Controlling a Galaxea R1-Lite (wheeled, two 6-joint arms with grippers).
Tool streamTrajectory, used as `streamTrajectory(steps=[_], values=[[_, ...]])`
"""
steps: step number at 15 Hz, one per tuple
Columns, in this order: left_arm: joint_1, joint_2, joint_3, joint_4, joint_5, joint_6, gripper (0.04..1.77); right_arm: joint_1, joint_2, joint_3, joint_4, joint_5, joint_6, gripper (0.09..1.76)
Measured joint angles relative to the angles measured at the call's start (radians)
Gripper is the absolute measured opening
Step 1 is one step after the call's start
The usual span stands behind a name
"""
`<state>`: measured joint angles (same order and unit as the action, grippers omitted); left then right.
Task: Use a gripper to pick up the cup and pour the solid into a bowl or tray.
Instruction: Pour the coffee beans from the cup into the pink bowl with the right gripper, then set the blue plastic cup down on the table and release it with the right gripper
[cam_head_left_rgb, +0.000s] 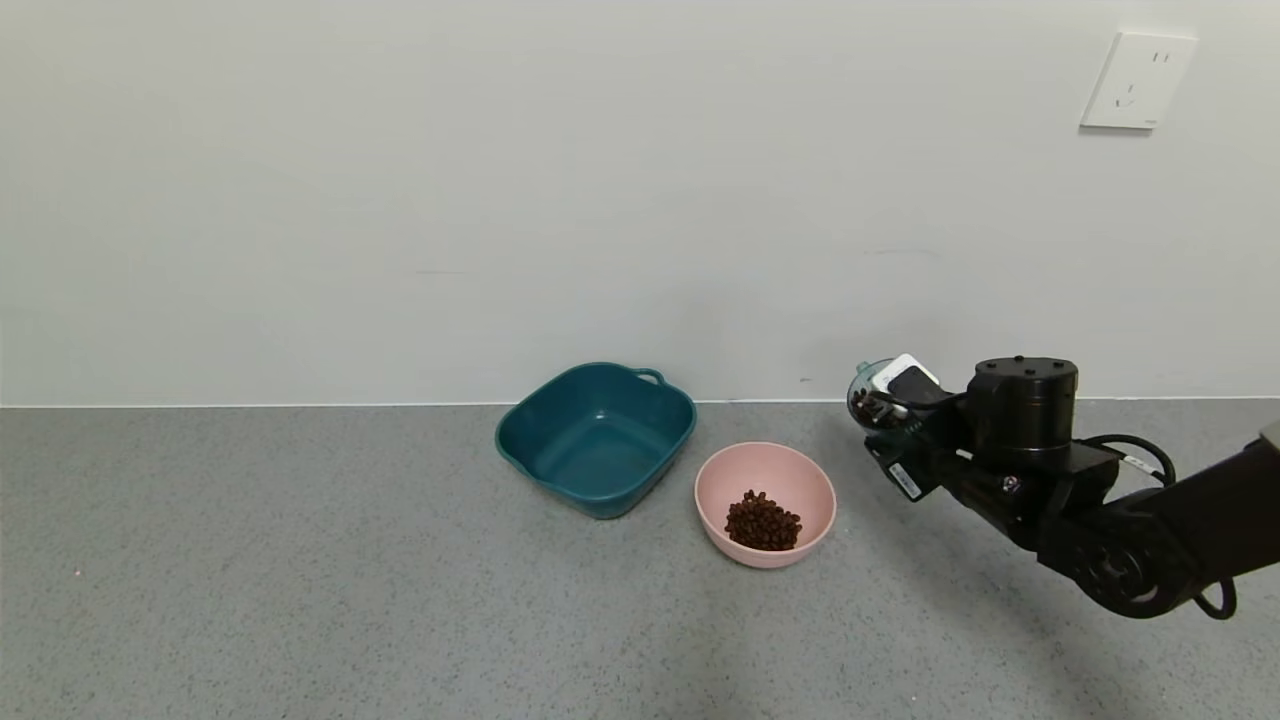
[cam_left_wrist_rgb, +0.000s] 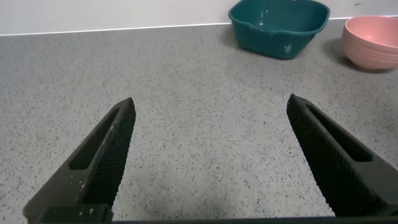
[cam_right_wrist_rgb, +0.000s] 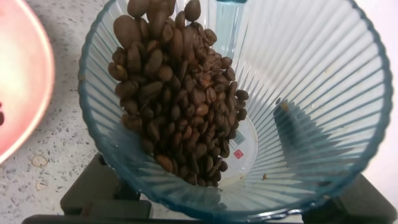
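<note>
My right gripper (cam_head_left_rgb: 893, 392) is shut on the ribbed blue-grey cup (cam_head_left_rgb: 868, 395) and holds it tilted, above the table to the right of the pink bowl (cam_head_left_rgb: 735, 475). In the right wrist view the cup (cam_right_wrist_rgb: 298, 112) fills the frame with brown beans (cam_right_wrist_rgb: 177, 99) heaped on one side of its inside. A heap of beans (cam_head_left_rgb: 762, 521) lies in the pink bowl, whose rim shows beside the cup in the right wrist view (cam_right_wrist_rgb: 18, 93). My left gripper (cam_left_wrist_rgb: 211, 155) is open and empty over bare table, out of the head view.
A dark teal tub (cam_head_left_rgb: 597, 436) with handles stands left of the pink bowl, near the wall; it shows empty, also in the left wrist view (cam_left_wrist_rgb: 280, 25). The pink bowl shows there too (cam_left_wrist_rgb: 372, 40). The grey speckled table (cam_head_left_rgb: 300, 580) runs to the wall.
</note>
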<state>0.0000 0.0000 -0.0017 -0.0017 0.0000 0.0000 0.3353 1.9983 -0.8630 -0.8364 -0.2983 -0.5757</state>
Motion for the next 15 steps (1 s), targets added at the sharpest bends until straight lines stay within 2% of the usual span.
streamTrajectory(steps=[6,15], values=[[0.000,0.000,0.000,0.000,0.000,0.000,1.75,-0.032,0.032,-0.009,0.002,0.001,0.337,1.34],[0.000,0.000,0.000,0.000,0.000,0.000,1.75,-0.073,0.042,-0.014,-0.009,0.022,0.673,1.34]])
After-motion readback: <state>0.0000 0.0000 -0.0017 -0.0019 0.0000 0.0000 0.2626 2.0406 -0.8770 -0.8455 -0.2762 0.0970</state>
